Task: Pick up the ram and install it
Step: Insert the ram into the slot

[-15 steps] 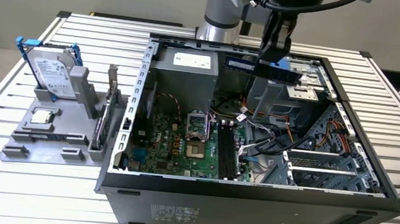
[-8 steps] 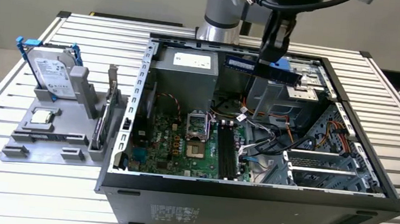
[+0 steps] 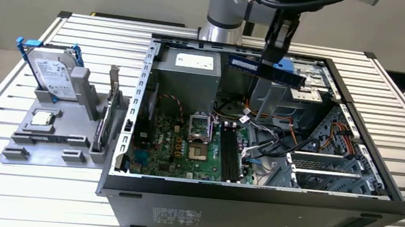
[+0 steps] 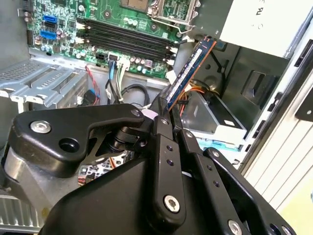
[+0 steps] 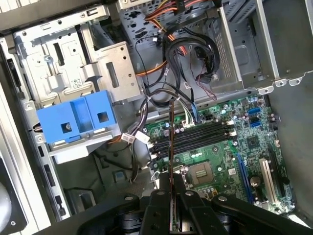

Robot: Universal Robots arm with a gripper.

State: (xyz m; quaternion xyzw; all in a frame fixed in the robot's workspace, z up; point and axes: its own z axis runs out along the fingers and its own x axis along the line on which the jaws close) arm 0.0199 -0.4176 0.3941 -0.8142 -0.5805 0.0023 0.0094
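The black two-finger gripper (image 3: 272,58) is clamping the middle of the ram (image 3: 265,70), a long, thin, dark circuit-board stick with black chips. The fingers are closed narrowly onto the board's flat faces, as both wrist views show (image 4: 164,111) (image 5: 172,195). The stick is hanging in the air over the open black tower computer case (image 3: 254,192), lying on its side on the slatted metal table (image 3: 21,174). In the exterior view the stick is tilting and sitting near the grey power supply box (image 3: 191,68), well apart from the green motherboard (image 3: 177,150). The step in hand appears to be the carry toward installation: pick-up is done, seating is not. The black memory slots (image 5: 195,137) are lying empty beside the processor socket (image 5: 203,172). As a judgement, seating is calling for the stick's long edge to run parallel to one slot and sit squarely above it, clear of the loose cable bundle (image 5: 166,98).
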